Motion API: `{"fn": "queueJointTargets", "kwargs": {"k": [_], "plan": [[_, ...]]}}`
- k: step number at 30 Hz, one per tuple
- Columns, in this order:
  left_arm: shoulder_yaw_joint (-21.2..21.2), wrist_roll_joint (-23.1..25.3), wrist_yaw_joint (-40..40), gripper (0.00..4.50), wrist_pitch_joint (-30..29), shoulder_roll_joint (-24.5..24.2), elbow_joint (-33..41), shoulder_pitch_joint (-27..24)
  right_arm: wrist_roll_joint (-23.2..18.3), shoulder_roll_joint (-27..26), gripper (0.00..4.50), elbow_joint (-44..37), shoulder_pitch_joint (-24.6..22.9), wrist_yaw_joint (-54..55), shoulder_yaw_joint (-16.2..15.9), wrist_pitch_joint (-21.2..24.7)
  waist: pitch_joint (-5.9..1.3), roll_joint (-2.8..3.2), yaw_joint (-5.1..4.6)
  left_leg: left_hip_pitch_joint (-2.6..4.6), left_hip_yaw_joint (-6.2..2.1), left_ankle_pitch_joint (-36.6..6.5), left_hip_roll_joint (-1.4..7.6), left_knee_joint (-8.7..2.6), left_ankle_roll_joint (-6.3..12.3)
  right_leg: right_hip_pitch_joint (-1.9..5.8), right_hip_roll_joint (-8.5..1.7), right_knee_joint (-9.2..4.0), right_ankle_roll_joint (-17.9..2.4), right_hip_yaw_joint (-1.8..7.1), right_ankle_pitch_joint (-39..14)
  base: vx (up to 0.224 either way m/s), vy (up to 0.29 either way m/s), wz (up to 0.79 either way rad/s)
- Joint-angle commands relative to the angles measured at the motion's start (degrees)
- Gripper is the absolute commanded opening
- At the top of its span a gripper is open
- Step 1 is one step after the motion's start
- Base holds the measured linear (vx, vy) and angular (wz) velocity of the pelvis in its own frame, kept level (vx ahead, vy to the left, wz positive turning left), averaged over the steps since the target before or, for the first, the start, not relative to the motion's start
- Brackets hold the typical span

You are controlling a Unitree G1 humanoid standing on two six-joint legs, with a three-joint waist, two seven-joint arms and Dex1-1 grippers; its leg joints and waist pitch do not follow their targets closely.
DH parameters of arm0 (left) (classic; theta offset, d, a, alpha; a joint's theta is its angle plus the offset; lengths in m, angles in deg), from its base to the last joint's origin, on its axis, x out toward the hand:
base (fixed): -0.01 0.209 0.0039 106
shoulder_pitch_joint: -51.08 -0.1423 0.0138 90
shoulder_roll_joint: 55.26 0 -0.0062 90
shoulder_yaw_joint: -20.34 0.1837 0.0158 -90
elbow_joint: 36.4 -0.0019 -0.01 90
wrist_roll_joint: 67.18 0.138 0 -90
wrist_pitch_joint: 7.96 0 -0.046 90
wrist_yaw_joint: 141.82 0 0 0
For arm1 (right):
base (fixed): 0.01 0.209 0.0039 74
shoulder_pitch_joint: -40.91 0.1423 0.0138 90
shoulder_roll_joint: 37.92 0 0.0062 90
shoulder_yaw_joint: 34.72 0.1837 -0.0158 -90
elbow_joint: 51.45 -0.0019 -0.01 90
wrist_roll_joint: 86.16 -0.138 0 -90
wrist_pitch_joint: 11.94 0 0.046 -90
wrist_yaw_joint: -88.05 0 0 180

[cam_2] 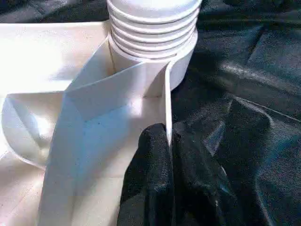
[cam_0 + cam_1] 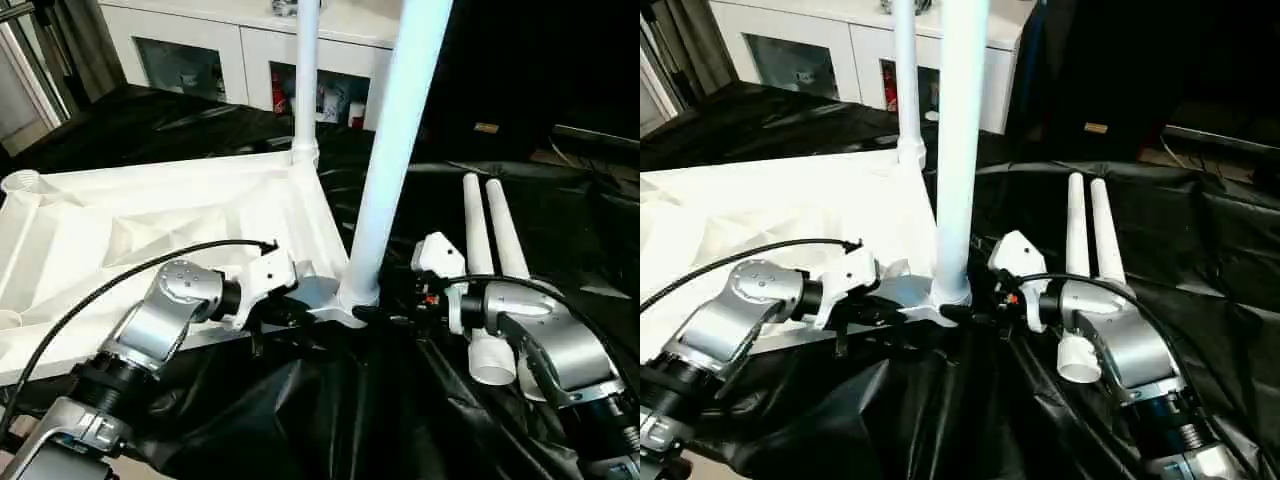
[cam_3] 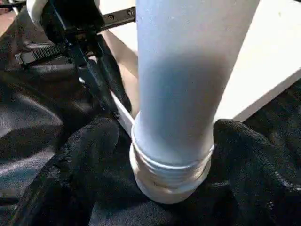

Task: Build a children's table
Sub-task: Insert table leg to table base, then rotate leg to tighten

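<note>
The children's table's white tabletop (image 2: 150, 230) lies underside up on the black cloth. One white leg (image 2: 306, 70) stands in the far corner socket. A second leg (image 2: 395, 140) stands in the near corner socket, its threaded end (image 1: 150, 28) seated in the socket. My left gripper (image 1: 168, 134) is shut on the tabletop's rim (image 1: 167, 94) just beside that socket. My right gripper (image 3: 171, 155) is closed around the base of the near leg, one finger on each side. Two loose legs (image 2: 485, 240) lie side by side behind my right forearm.
Wrinkled black cloth (image 2: 330, 420) covers the work table. A white cabinet with glass doors (image 2: 200, 50) stands behind it. A black cable (image 2: 120, 270) arcs over my left forearm. Dark floor and shelving lie to the far right.
</note>
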Motion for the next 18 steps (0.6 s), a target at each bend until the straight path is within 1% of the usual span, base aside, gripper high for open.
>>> {"fn": "queueJointTargets", "kwargs": {"k": [1,2,4,5,6,7,8,9,13,14,15,16,17,18], "plan": [[-0.8,-3.9,-2.0,0.00,3.1,1.9,3.1,0.7,0.6,-0.5,3.42,1.5,-0.3,-0.2,-2.4,0.4,-3.53,-0.13,0.03,-0.13,-0.06,-1.5,1.91,-3.28,3.01,3.71,-4.47,-3.18,-12.7,2.66,1.3,0.000,0.000,0.00],[-0.8,-3.9,-2.0,0.00,3.1,1.9,3.1,0.7,0.6,-0.5,3.42,1.5,-0.3,-0.2,-2.4,0.4,-3.52,-0.11,0.04,-0.15,-0.05,-1.7,1.92,-3.26,2.92,3.70,-4.48,-3.19,-12.8,2.64,1.1,0.000,0.000,0.00],[-0.8,-3.8,-2.0,0.00,3.2,2.0,3.0,0.7,0.9,-0.9,3.04,2.3,0.0,0.1,-2.8,0.0,-3.53,-0.05,0.02,-0.19,-0.10,-1.9,1.94,-3.24,2.75,3.72,-4.48,-3.12,-12.8,2.63,1.0,0.000,0.000,0.00],[-0.7,-3.9,-2.0,0.00,3.2,2.0,3.0,0.7,1.4,-1.4,3.00,3.1,0.3,0.5,-3.2,-0.3,-3.53,-0.01,-0.03,-0.16,-0.11,-2.3,1.91,-3.22,2.55,3.64,-4.46,-3.13,-12.7,2.61,0.4,0.000,0.000,0.00],[-0.6,-3.9,-2.0,0.00,3.3,2.0,2.9,0.7,1.8,-1.7,3.00,3.5,0.5,0.7,-3.5,-0.6,-3.52,-0.05,-0.05,-0.19,-0.08,-2.4,1.87,-3.20,2.49,3.66,-4.45,-3.15,-12.7,2.63,0.3,0.000,0.000,0.00],[-0.6,-3.8,-2.0,0.00,3.3,2.0,2.8,0.7,2.0,-1.9,2.90,3.8,0.6,0.8,-3.7,-0.7,-3.51,-0.16,-0.04,-0.20,-0.06,-2.5,1.86,-3.18,2.45,3.67,-4.47,-3.18,-12.6,2.65,0.1,0.000,0.000,0.00],[-0.6,-3.8,-1.9,0.00,3.4,2.1,2.7,0.7,2.2,-2.1,2.65,4.1,0.7,0.9,-3.9,-0.9,-3.52,-0.09,-0.02,-0.23,-0.09,-2.5,1.86,-3.19,2.37,3.69,-4.51,-3.16,-12.6,2.65,-0.2,0.000,0.000,0.00],[-0.5,-3.7,-1.9,0.00,3.4,2.2,2.7,0.7,2.4,-2.5,2.62,4.5,0.9,1.0,-4.1,-1.1,-3.51,-0.19,-0.04,-0.23,-0.08,-2.6,1.85,-3.18,2.30,3.69,-4.47,-3.16,-12.5,2.65,-0.4,0.000,0.000,0.00],[-0.4,-3.5,-1.7,0.00,3.3,2.3,2.7,0.6,3.1,-2.8,2.35,5.4,1.3,0.8,-5.1,-2.0,-3.57,-0.19,-0.08,-0.25,-0.12,-2.3,1.83,-3.10,2.37,3.71,-4.48,-3.04,-12.3,2.64,-0.3,0.000,0.000,0.00],[-0.4,-3.5,-1.7,0.00,3.3,2.3,2.7,0.6,3.1,-2.7,2.35,5.4,1.3,0.7,-5.2,-2.1,-3.55,-0.35,-0.10,-0.27,-0.09,-2.3,1.82,-3.10,2.46,3.74,-4.46,-3.08,-12.2,2.64,-0.4,0.000,0.000,0.00],[-0.4,-3.5,-1.7,0.00,3.3,2.3,2.7,0.6,3.1,-2.7,2.35,5.4,1.3,0.7,-5.2,-2.1,-3.61,-0.26,-0.06,-0.27,-0.13,-2.0,1.82,-3.09,2.53,3.76,-4.46,-2.98,-12.2,2.62,-0.2,0.000,0.000,0.00],[-0.3,-3.4,-1.7,0.00,3.3,2.3,2.6,0.6,2.9,-2.8,2.80,5.5,1.4,0.6,-5.2,-1.9,-3.63,-0.22,-0.07,-0.27,-0.13,-1.8,1.82,-3.07,2.56,3.75,-4.47,-2.96,-12.3,2.63,0.0,0.000,0.000,0.00],[-0.3,-3.4,-1.6,0.00,3.3,2.3,2.6,0.6,2.2,-3.1,2.88,5.6,1.4,0.3,-4.9,-0.8,-3.65,-0.34,-0.11,-0.25,-0.08,-1.6,1.79,-3.02,2.76,3.73,-4.41,-2.90,-12.3,2.64,0.4,0.000,0.000,0.00],[-0.3,-3.4,-1.6,0.00,3.3,2.4,2.6,0.6,1.8,-3.3,2.84,5.6,1.5,0.1,-4.7,-0.2,-3.69,-0.30,-0.09,-0.25,-0.12,-1.2,1.78,-3.01,2.90,3.74,-4.42,-2.87,-12.5,2.59,0.8,0.000,0.000,0.00]]}}
